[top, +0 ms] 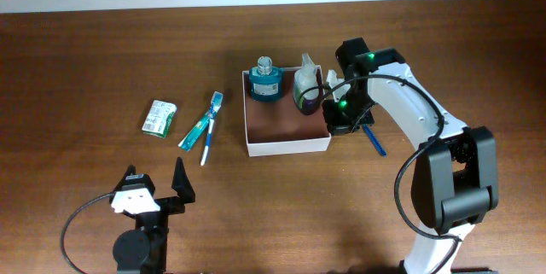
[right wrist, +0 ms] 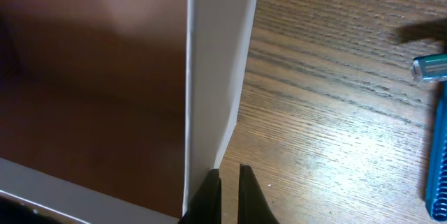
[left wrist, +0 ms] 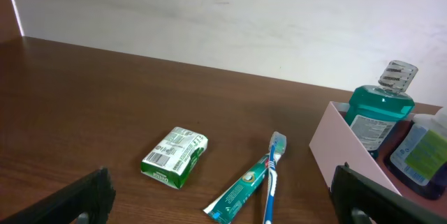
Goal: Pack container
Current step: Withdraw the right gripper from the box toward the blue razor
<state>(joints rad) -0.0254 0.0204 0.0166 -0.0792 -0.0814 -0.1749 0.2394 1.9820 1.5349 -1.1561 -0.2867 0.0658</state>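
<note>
The container sits near the desk centre, two bottles standing along its 12 o'clock wall: a teal mouthwash bottle and a clear bottle. The right end effector is at the container's 3 o'clock wall, clenched to a narrow slit in which only bare desk shows. The wall meets its inner finger, apparently without being pinched. The left end effector rests at 7 o'clock of the container, released and spread wide, holding nothing. A toothbrush and a toothpaste tube lie together at the container's 9 o'clock, with a green-and-white packet further out and a blue handle at 4 o'clock, so packing is judged unfinished. Risks: the wall looks thin, and any sideways travel of the clenched fingers could buckle it or slide the container, toppling the bottles. The right arm also stands close over the blue handle and could sweep it away. Only the right wrist view shows the finger-to-wall contact, which the wrist hides in the overhead view. Only the left wrist view shows the bottles upright from the side, but it leaves out the right end effector. Only the overhead view gives the full layout and both arms.
</note>
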